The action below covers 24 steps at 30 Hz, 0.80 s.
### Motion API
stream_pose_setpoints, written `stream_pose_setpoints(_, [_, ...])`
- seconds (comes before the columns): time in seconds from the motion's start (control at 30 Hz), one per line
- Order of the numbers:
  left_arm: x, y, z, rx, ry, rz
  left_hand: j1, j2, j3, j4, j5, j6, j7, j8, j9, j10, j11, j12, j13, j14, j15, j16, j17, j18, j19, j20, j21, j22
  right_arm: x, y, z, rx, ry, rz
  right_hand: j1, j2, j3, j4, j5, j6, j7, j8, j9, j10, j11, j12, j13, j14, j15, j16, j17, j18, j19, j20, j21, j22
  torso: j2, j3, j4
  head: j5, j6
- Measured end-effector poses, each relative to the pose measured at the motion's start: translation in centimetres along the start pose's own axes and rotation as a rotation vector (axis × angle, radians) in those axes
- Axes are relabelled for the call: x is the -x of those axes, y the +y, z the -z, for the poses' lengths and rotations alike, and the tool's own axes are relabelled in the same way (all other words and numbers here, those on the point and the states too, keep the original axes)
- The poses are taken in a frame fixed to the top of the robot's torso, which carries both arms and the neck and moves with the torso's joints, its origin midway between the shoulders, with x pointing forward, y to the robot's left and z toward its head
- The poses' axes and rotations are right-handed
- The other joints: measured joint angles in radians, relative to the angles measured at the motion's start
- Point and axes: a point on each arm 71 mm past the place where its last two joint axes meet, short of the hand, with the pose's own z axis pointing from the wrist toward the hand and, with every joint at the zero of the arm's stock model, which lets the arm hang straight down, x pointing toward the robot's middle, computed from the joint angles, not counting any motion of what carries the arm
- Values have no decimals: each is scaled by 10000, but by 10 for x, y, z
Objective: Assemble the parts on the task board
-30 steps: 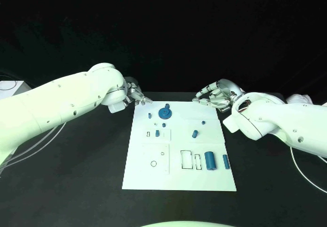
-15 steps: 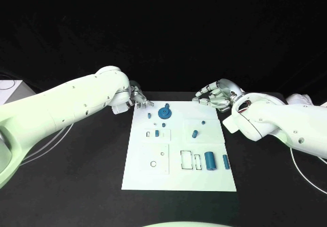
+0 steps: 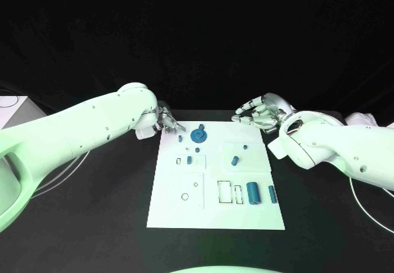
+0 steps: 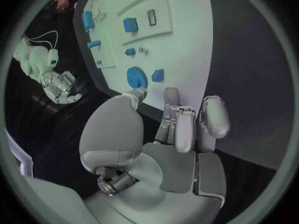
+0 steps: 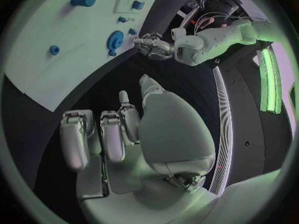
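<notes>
The white task board [image 3: 215,213] lies in the middle of the black table. A round blue disc part [image 3: 198,135] stands near its far edge, with a small blue piece [image 3: 180,138] just left of it. My left hand [image 3: 168,122] hovers at the board's far left corner, fingers stretched toward these two parts and holding nothing. The left wrist view shows the disc [image 4: 137,77] and the small piece [image 4: 157,75] just beyond my left hand [image 4: 181,129]. My right hand [image 3: 257,116] hangs by the far right corner, fingers loosely bent and empty; it appears as my right hand [image 5: 118,129] in its wrist view.
More blue parts lie on the board: small pieces mid-board [image 3: 189,160] [image 3: 235,161] and two cylinders [image 3: 254,193] [image 3: 271,194] at the near right beside outlined slots. Black table surrounds the board on all sides.
My left arm has swung right, bringing its hand closer to the board's far left corner and the small blue piece. The right hand has stayed in place.
</notes>
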Motion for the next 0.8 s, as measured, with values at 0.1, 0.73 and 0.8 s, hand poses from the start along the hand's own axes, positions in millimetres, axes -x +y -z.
stream_pose_setpoints(0.1, [-2,0,-1,11,93,-34,0,0,0,0,0,0,0,0,0,0,0,0,0,0,0,0,0,0,0,0,-36,-12,0,0,0,16,-16,-6,0,0,0,0,0,0,0,0,0,0,0,0,0,0,0,0,0,0,0,0,0,1,-1,0,-3,-1,0])
stream_pose_setpoints(0.73, [-9,0,-5,-13,494,-88,-11,68,-27,-28,0,39,37,0,-54,1,0,0,1,0,-1,0,0,0,0,0,-36,-12,-2,2,-2,93,-54,-26,0,0,0,0,39,-1,0,0,0,-178,-1,-201,0,-1,0,-77,-2,0,0,0,-194,-2,2,-2,8,14,-33])
stream_pose_setpoints(0.8, [-9,0,-5,-20,515,-86,3,82,-27,-28,0,39,37,0,-58,1,0,0,6,0,-1,0,0,0,0,-1,-36,-12,-2,2,-2,96,-51,-26,0,0,0,0,39,0,0,0,0,-178,-1,-201,0,-1,0,-77,-3,0,0,0,-193,-2,3,-1,12,17,-35])
